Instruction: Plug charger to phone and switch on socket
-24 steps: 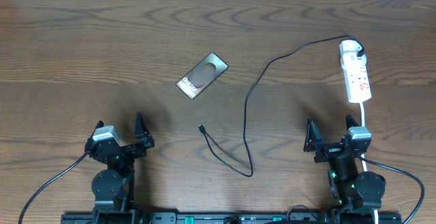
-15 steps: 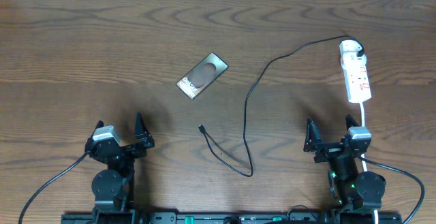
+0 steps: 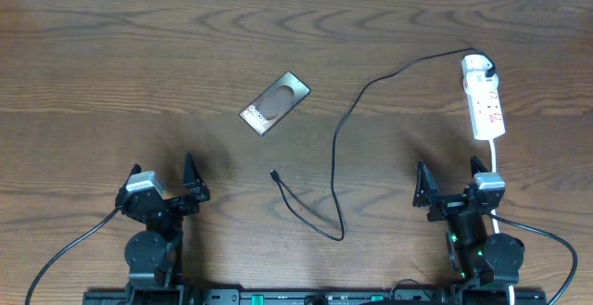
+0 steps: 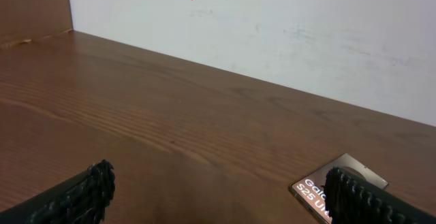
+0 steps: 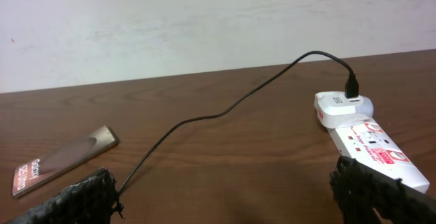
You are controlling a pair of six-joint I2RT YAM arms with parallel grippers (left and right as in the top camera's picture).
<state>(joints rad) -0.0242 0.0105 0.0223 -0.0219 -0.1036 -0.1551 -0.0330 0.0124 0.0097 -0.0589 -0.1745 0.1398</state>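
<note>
The grey-brown phone (image 3: 274, 103) lies flat at the table's middle, lettering end toward the front left; it also shows in the left wrist view (image 4: 334, 183) and right wrist view (image 5: 65, 157). The black charger cable (image 3: 339, 138) runs from the white socket strip (image 3: 484, 97) at the far right and curves down to its free connector plug (image 3: 274, 173) in front of the phone. It is plugged into the strip's far end (image 5: 353, 86). My left gripper (image 3: 165, 181) is open and empty at the front left. My right gripper (image 3: 450, 186) is open and empty, just in front of the strip (image 5: 371, 146).
The strip's white lead (image 3: 495, 157) runs toward the front past my right arm. A white wall (image 4: 272, 26) stands behind the table's far edge.
</note>
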